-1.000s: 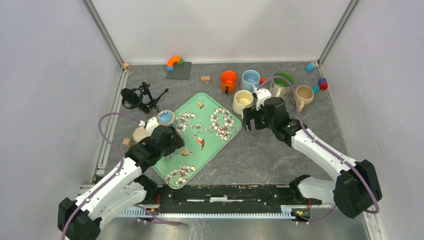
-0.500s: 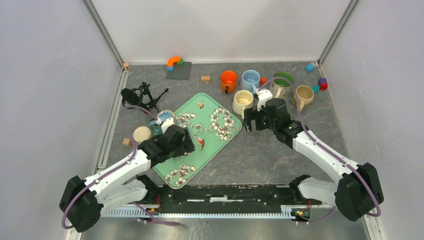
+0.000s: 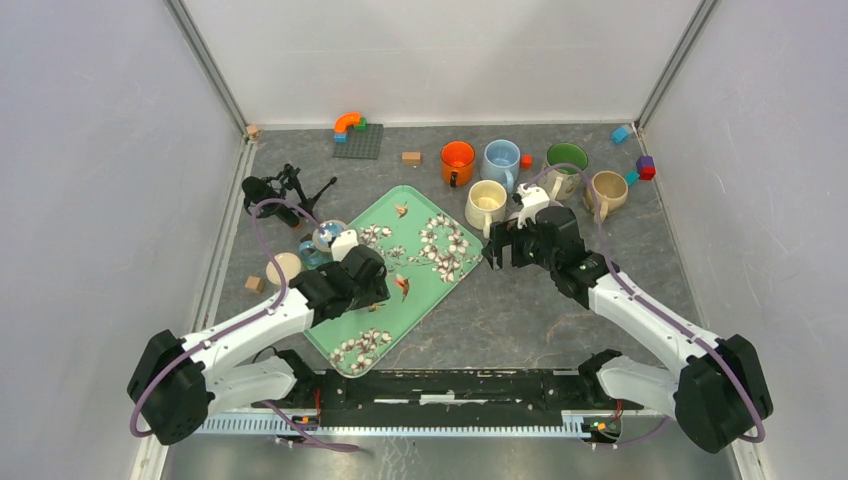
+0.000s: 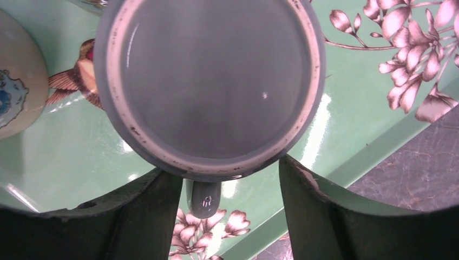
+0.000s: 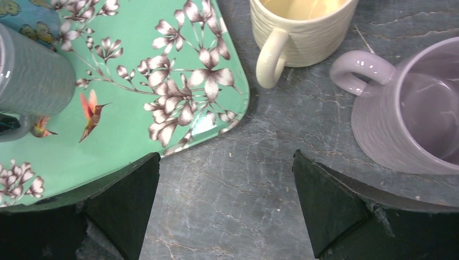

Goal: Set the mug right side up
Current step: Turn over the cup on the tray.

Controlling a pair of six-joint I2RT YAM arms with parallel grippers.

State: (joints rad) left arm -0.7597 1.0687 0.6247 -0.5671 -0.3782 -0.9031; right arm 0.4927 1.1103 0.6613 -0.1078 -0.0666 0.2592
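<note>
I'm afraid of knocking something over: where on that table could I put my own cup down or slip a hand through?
Best is the bare grey table between the green tray and the right arm. The tray's far half is free too. Crowded: the mugs at back right, the black tripod and bowls left of the tray.

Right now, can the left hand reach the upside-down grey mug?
Probably yes. The left hand hangs right above the upside-down grey mug on the green flowered tray, fingers apart, nothing in the way.
</note>
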